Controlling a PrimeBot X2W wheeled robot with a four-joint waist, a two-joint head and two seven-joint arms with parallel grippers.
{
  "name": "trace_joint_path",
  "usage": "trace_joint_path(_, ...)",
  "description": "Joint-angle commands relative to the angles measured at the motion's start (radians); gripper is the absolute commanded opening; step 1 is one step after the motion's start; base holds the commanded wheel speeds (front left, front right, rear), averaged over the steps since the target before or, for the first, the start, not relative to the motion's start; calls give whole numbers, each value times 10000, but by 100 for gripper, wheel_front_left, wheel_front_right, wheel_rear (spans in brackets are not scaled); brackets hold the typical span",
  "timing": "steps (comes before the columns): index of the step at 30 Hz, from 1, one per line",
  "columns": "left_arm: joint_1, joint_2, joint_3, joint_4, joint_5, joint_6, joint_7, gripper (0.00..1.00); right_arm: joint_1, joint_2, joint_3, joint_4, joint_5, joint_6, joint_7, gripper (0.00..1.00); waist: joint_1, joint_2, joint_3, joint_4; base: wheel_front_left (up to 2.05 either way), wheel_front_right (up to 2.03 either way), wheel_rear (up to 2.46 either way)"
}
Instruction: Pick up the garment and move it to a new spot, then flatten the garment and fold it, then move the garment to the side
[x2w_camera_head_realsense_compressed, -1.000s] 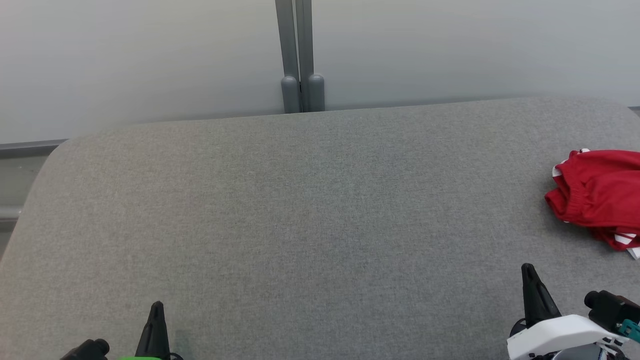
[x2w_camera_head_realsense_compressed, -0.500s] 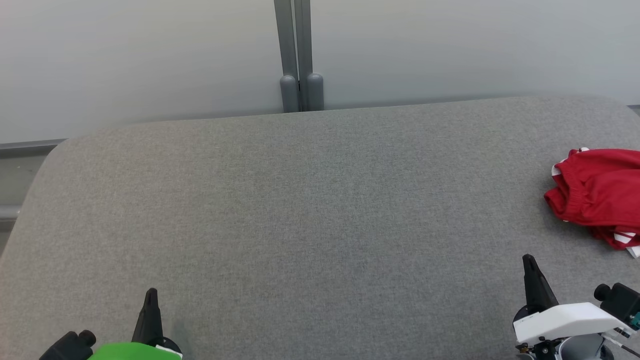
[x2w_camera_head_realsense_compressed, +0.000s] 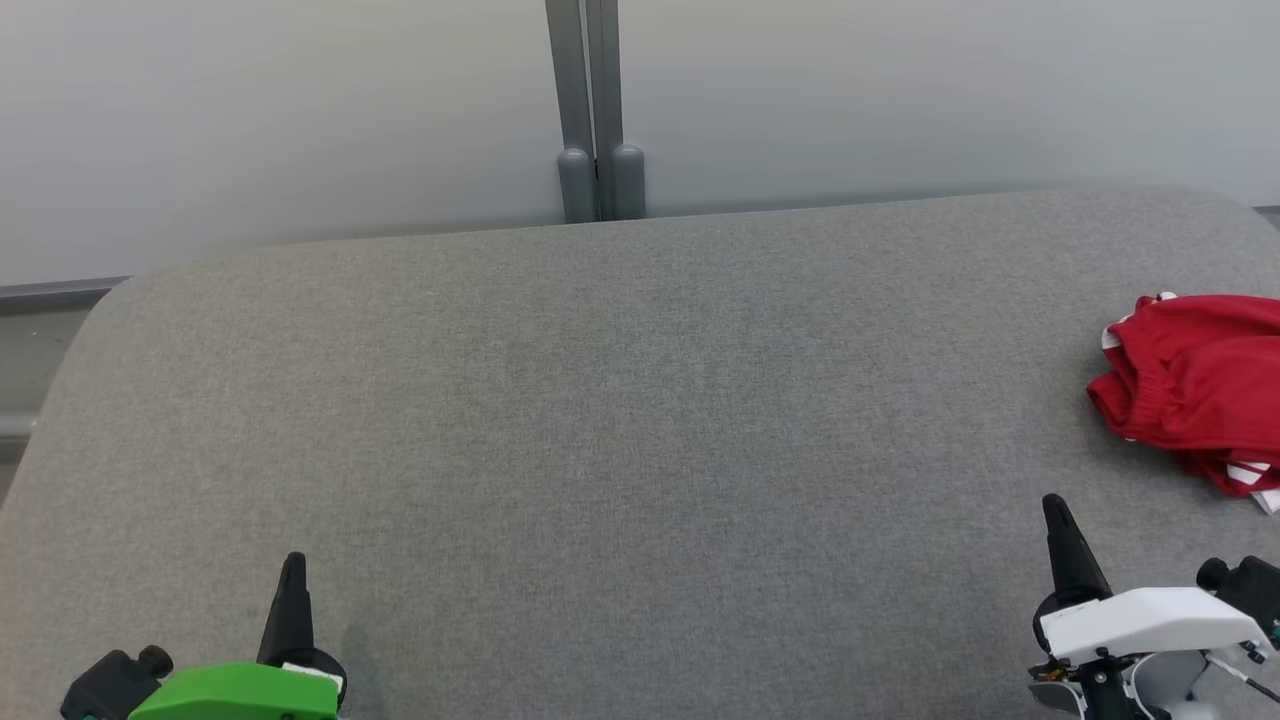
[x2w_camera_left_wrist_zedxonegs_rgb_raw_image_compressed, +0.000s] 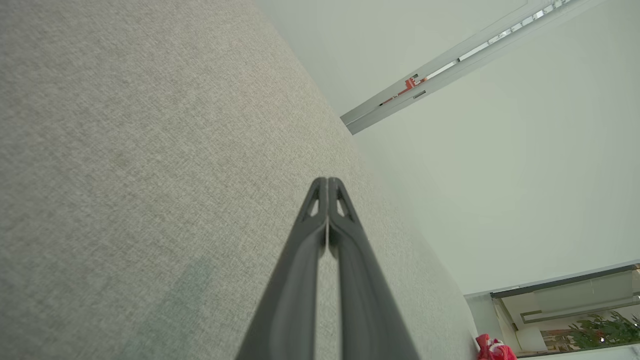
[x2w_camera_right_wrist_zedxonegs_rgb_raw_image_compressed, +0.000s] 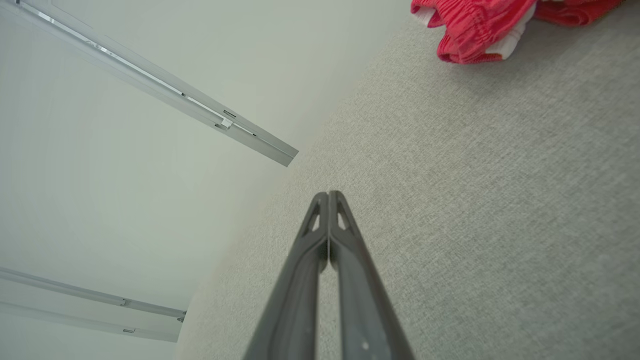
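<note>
A crumpled red garment (x2w_camera_head_realsense_compressed: 1200, 385) with white trim lies at the right edge of the grey table (x2w_camera_head_realsense_compressed: 620, 430); it also shows at the top of the right wrist view as the garment (x2w_camera_right_wrist_zedxonegs_rgb_raw_image_compressed: 475, 25) and tiny at the far end in the left wrist view, garment (x2w_camera_left_wrist_zedxonegs_rgb_raw_image_compressed: 492, 348). My left gripper (x2w_camera_head_realsense_compressed: 293, 562) hovers at the lower left, shut and empty, tips together (x2w_camera_left_wrist_zedxonegs_rgb_raw_image_compressed: 327, 181). My right gripper (x2w_camera_head_realsense_compressed: 1052, 503) stands at the lower right, shut with nothing in it (x2w_camera_right_wrist_zedxonegs_rgb_raw_image_compressed: 328, 195), a short way below and left of the garment.
A pale wall runs behind the table, with a grey double post (x2w_camera_head_realsense_compressed: 592, 110) at its middle. The table's far edge curves down at the left corner (x2w_camera_head_realsense_compressed: 110, 295). A plant (x2w_camera_left_wrist_zedxonegs_rgb_raw_image_compressed: 600, 332) shows far off in the left wrist view.
Both grippers have risen a little in the head view, with more of the green left wrist and white right wrist showing. The garment has stayed put.
</note>
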Motion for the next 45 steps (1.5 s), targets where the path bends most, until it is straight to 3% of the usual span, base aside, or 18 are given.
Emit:
trace_joint_path(1,-266,66,60,-143,-294,-59,61,0,-250,-60,-43,-67,327,5,65,0,0,-1,2,-2,0,0,0)
trace_joint_path(45,-972,99,444,-380,-4069,-121,1152,0,-898,-98,-176,80,4791,5,1154,0,0,-1,74,-78,0,0,0)
